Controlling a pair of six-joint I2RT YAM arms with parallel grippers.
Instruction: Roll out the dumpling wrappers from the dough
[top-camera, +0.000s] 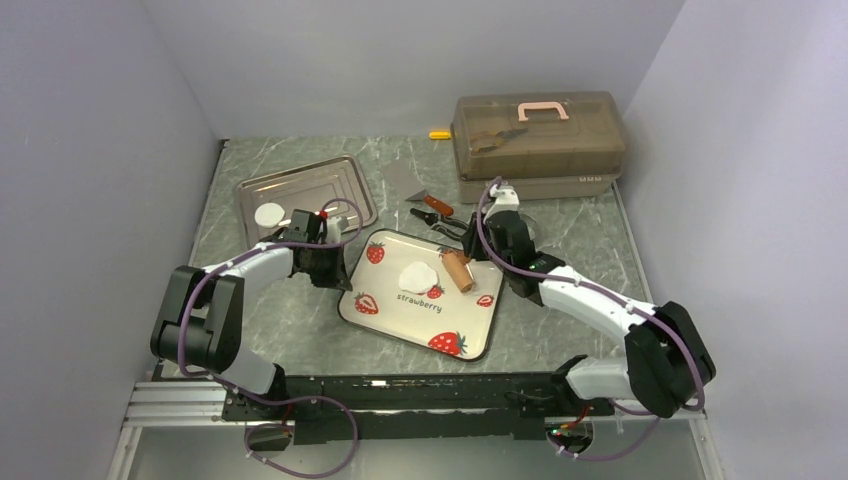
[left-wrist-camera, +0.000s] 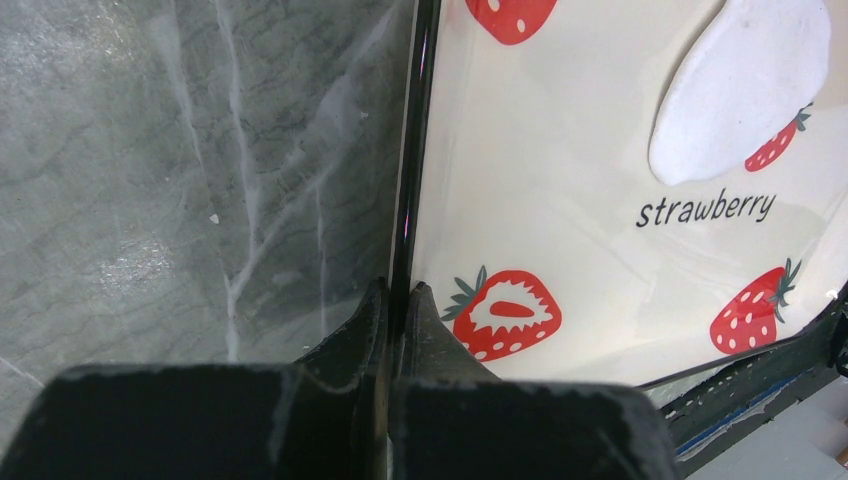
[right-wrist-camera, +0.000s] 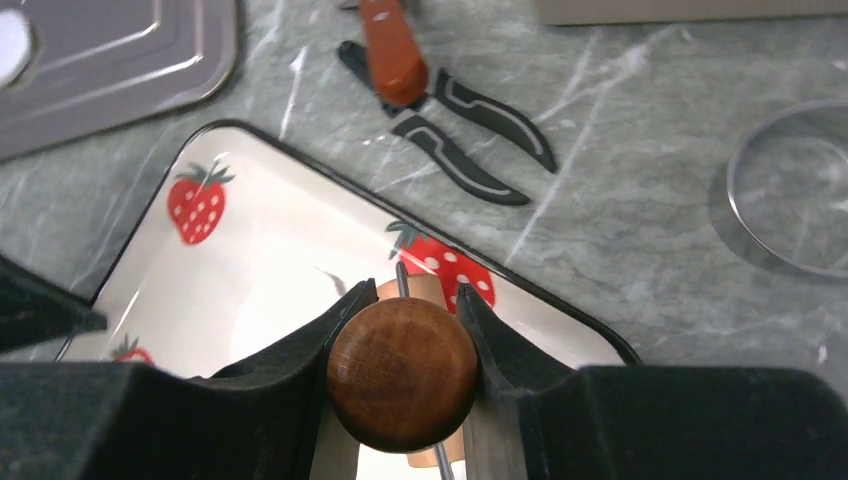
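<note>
You are clenching the left fingers (left-wrist-camera: 352, 340) on the nine-o'clock rim of the strawberry plate (left-wrist-camera: 560, 150), with the right fingers (right-wrist-camera: 300, 350) grasping the wooden roller (right-wrist-camera: 403, 375). The dough (top-camera: 417, 277) is lying mid-plate, just beside the roller at its nine o'clock. You should be rolling outward with even, light pressure.

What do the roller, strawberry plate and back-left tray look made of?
roller: wood, going by the brown grain on its rounded end; smooth finish.
strawberry plate: glossy cream surface, printed berries, dark rim; ceramic, enamel or melamine, cannot tell.
tray: metal, likely stainless steel; grey satin sheen.
</note>
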